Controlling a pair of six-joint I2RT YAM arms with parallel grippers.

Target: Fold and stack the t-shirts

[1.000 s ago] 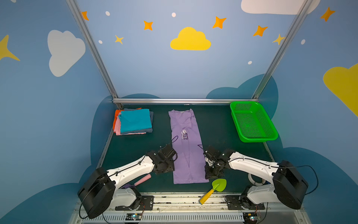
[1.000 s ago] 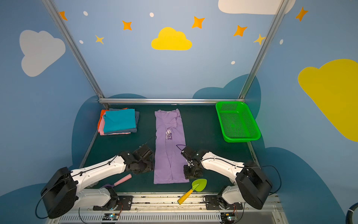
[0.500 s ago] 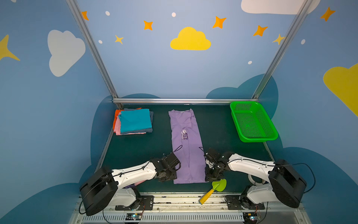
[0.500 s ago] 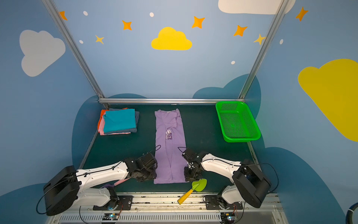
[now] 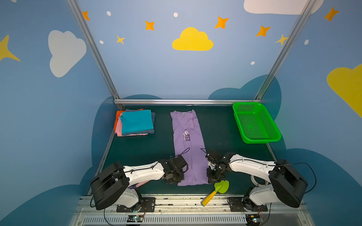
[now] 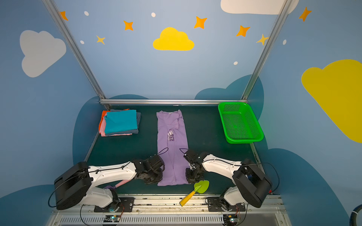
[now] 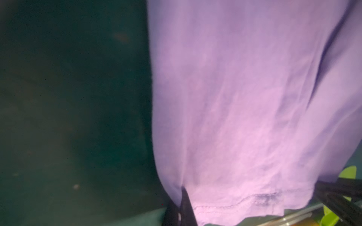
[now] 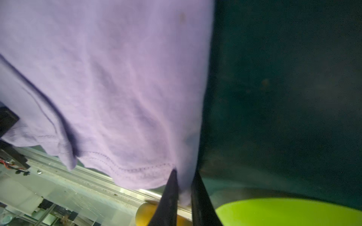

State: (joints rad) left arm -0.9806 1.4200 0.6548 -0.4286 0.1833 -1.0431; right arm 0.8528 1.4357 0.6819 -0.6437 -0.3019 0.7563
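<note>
Dark green matting (image 5: 219,129) covers the work surface inside a blue booth painted with clouds and stars.

At the near edge, a toy shovel (image 5: 220,187) with a green blade and yellow handle lies just beside the right gripper (image 8: 185,193). A pink object (image 5: 142,184) shows partly under the left arm.

Both grippers sit at the near hem of the lavender t-shirt (image 5: 193,156).
- Left gripper (image 7: 181,207): jaws closed, with the hem's left corner pinched at the fingertip.
- Right gripper: jaws closed to a narrow gap that is filled by the hem's right corner.

The shirt lies at mid-table as a long narrow strip with its sides folded in, running from the near edge toward the far rail. Dark print shows partway up.

Far left is a stack of folded t-shirts (image 5: 135,123), teal on top with grey-blue, pink and orange beneath. Far right is a green basket (image 5: 260,140), well apart from the shirt.
</note>
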